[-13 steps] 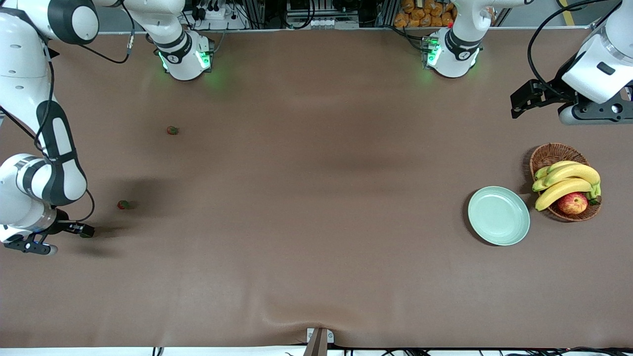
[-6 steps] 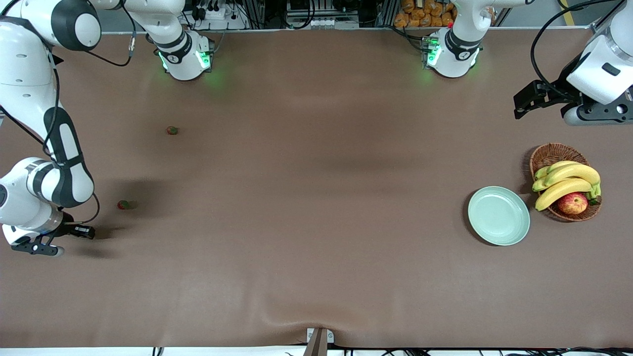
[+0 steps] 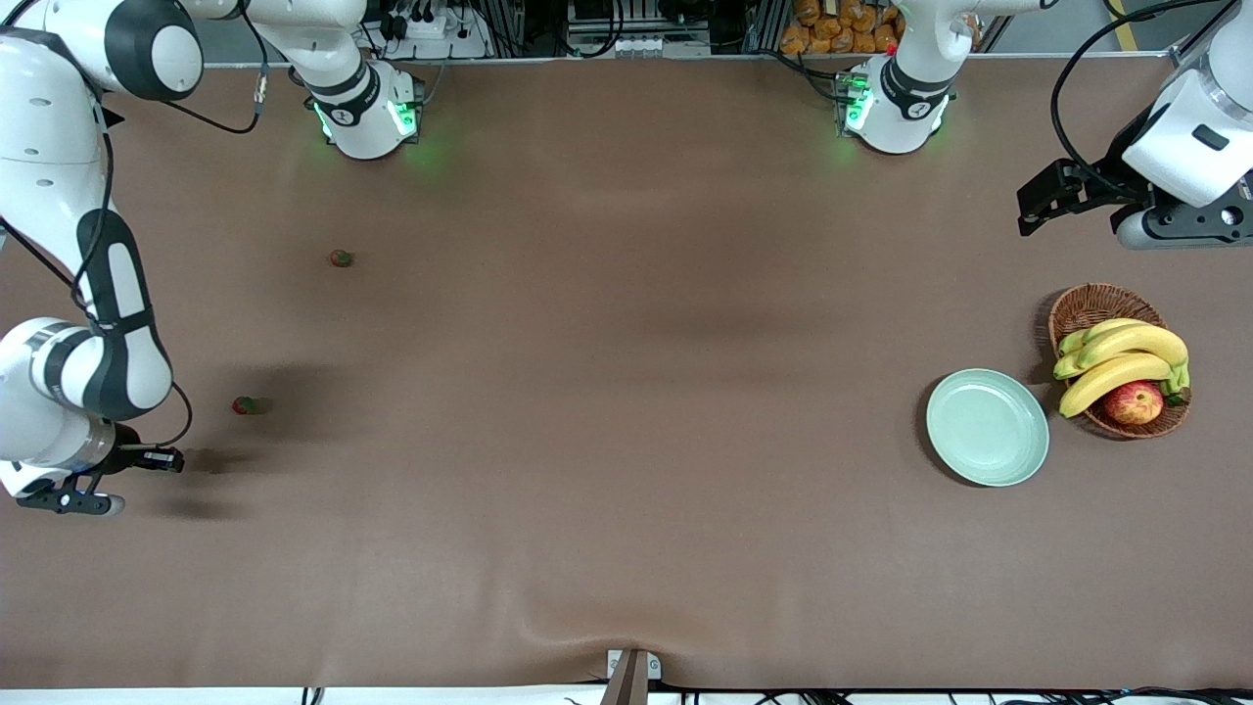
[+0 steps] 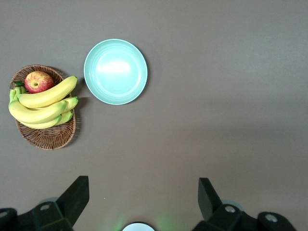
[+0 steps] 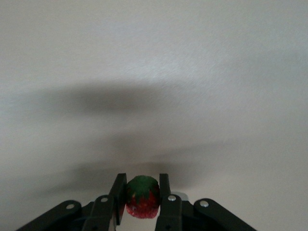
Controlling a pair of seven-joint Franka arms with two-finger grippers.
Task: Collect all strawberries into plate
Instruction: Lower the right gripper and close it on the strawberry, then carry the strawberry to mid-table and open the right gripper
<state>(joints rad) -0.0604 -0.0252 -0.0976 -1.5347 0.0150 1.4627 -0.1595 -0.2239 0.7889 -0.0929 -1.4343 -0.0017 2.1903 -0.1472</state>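
From the front, two strawberries (image 3: 341, 258) (image 3: 245, 404) are seen on the counter (image 3: 607, 411) toward the right arm's end, well apart from the plate (image 3: 987, 427). The left claw (image 4: 139, 197) is held spread, waiting. One strawberry (image 5: 142, 197) is pinched by the right claw (image 5: 142, 202), presumably for carrying.
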